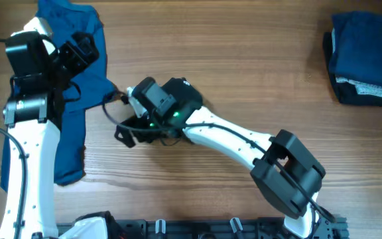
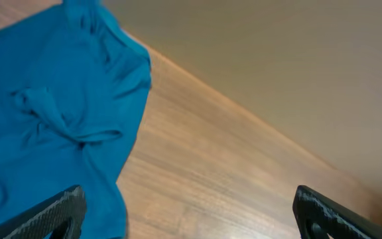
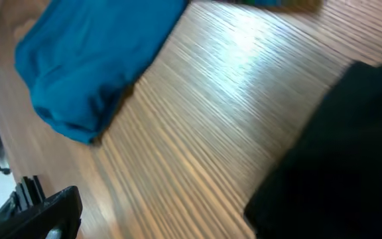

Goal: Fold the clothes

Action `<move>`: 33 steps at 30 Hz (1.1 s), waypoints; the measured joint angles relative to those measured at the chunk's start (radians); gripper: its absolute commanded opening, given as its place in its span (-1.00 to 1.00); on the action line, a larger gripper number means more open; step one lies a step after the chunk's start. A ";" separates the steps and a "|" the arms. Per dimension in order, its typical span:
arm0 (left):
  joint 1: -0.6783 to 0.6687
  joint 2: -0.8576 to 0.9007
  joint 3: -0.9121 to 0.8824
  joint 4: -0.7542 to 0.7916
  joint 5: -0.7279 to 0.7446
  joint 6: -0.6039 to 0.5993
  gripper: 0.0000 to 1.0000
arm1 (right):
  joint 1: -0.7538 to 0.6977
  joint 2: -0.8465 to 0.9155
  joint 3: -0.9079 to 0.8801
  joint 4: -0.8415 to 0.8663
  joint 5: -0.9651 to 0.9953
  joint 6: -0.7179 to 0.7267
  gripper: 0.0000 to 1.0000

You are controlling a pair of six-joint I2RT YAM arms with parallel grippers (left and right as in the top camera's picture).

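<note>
The clothes in view include a bright blue T-shirt, lying crumpled along the table's left side and partly under my left arm. It also shows in the left wrist view and, bunched, in the right wrist view. My left gripper hovers over the shirt's upper part, open, with its right edge and bare wood between the fingers. My right gripper is open just right of the shirt, partly over a black garment. The black garment fills that view's right side.
A neat folded stack of dark blue, grey and black clothes sits at the far right of the wooden table. My right arm stretches diagonally from the front right toward the table's middle. A black rail runs along the front edge.
</note>
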 measured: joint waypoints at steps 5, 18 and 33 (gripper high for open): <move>0.000 -0.008 0.000 0.024 0.000 -0.015 0.99 | 0.001 -0.002 0.000 0.039 0.010 0.000 0.99; 0.000 -0.008 0.000 -0.022 0.000 -0.022 1.00 | -0.208 -0.256 0.019 -0.288 0.224 0.005 0.69; 0.000 -0.008 0.000 -0.098 0.000 -0.022 1.00 | -0.178 -0.243 -0.006 -0.546 0.262 0.172 -0.90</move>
